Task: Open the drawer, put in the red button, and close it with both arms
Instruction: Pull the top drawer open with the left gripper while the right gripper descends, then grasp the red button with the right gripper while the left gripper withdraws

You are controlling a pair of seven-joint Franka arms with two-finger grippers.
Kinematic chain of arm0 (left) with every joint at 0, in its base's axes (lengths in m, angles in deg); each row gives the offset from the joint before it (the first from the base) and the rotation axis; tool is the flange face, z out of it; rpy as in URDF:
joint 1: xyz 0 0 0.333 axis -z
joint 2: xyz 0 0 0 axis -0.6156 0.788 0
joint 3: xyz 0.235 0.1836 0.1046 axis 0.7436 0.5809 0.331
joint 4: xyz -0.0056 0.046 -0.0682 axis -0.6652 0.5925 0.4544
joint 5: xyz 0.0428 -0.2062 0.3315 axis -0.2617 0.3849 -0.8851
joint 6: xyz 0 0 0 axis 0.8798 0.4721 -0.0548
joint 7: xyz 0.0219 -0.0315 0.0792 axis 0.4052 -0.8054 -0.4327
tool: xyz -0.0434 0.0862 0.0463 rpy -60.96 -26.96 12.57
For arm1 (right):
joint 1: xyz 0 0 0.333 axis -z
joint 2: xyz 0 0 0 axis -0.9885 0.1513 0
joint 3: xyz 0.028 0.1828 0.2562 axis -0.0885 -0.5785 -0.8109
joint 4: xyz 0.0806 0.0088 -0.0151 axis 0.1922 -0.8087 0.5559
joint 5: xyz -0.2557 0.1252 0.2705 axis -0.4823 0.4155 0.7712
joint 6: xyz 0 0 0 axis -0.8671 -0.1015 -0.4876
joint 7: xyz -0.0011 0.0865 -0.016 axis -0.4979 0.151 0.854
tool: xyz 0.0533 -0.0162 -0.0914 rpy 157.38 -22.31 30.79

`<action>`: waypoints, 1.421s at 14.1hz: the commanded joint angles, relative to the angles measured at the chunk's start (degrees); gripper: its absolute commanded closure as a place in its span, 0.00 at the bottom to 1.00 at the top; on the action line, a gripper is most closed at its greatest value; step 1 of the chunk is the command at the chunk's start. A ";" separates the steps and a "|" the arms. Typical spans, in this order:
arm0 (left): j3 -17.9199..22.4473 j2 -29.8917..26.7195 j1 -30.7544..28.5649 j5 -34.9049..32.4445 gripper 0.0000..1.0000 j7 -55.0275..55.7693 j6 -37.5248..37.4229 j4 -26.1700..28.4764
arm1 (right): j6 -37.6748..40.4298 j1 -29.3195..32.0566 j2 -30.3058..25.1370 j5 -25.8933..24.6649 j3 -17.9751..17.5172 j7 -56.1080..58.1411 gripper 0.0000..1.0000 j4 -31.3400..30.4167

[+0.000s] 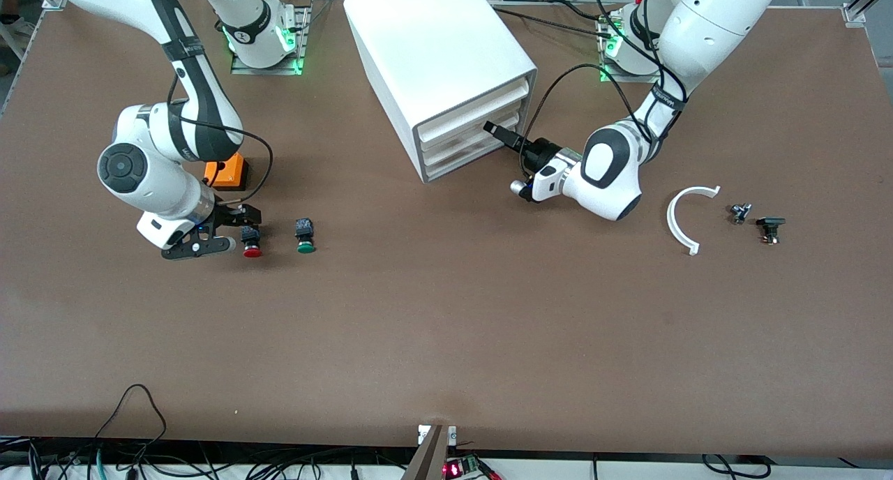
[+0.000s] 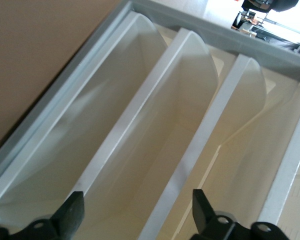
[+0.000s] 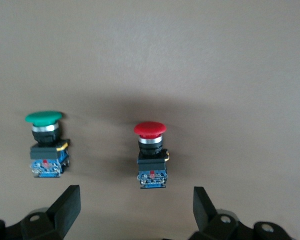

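The white cabinet point(image 1: 436, 54) stands at the back middle with its drawers shut. The second drawer from the top point(image 1: 469, 130) is closed. My left gripper point(image 1: 497, 132) is open at the drawer fronts toward the left arm's end. In the left wrist view its fingers point(image 2: 72, 216) straddle a drawer front point(image 2: 155, 125), and the gripper point(image 2: 137, 212) holds nothing. The red button point(image 1: 252, 246) lies on its side on the table. My right gripper point(image 1: 237, 230) is open and raised near it. In the right wrist view the red button point(image 3: 150, 150) lies just ahead of the open gripper point(image 3: 135, 202).
A green button point(image 1: 305, 236) lies beside the red one, toward the left arm's end; it also shows in the right wrist view point(image 3: 45, 142). An orange box point(image 1: 227, 171) sits under the right arm. A white curved piece point(image 1: 687, 218) and small black parts point(image 1: 769, 229) lie toward the left arm's end.
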 commanded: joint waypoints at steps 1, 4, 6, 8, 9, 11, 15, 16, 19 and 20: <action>-0.68 -2.37 -0.52 2.08 0.07 -3.76 0.27 2.66 | -2.09 0.35 1.94 -0.09 -0.06 4.09 0.00 -0.72; -0.77 -2.73 -0.52 2.08 0.37 -4.03 0.27 3.10 | -7.96 1.31 3.26 -0.09 -0.06 6.82 0.00 -3.70; -0.77 -2.73 -0.52 2.08 0.84 -4.03 0.35 3.19 | -9.39 1.32 3.53 -0.09 -0.06 8.31 0.00 -4.59; -0.68 -2.73 -0.78 1.65 1.00 -3.94 0.35 3.10 | -9.56 1.32 4.49 -0.09 -0.06 9.11 0.00 -4.50; -0.51 -2.90 -1.13 1.56 1.00 -3.68 0.44 3.01 | -9.83 1.32 5.02 -0.09 -0.06 9.11 0.00 -4.59; 1.15 -3.43 -1.83 0.94 1.00 -3.68 1.75 2.49 | -10.00 1.32 5.98 -0.09 -0.15 9.11 0.00 -4.50; 6.69 -4.31 -4.12 0.85 1.00 -3.94 5.61 -1.72 | -11.67 1.40 7.21 0.00 -0.06 9.11 0.00 -4.41; 7.92 -4.22 -4.47 0.85 1.00 -3.85 7.28 -2.78 | -11.68 1.40 7.65 0.00 -0.06 9.11 0.01 -4.06; 8.63 -4.31 -4.82 0.85 1.00 -3.33 9.49 -3.32 | -12.29 1.40 9.06 0.18 -0.15 9.02 0.14 -2.92; 8.63 -4.48 -4.91 0.94 0.22 -3.67 9.49 -2.97 | -12.29 1.40 9.06 0.18 -0.15 9.02 0.21 -2.92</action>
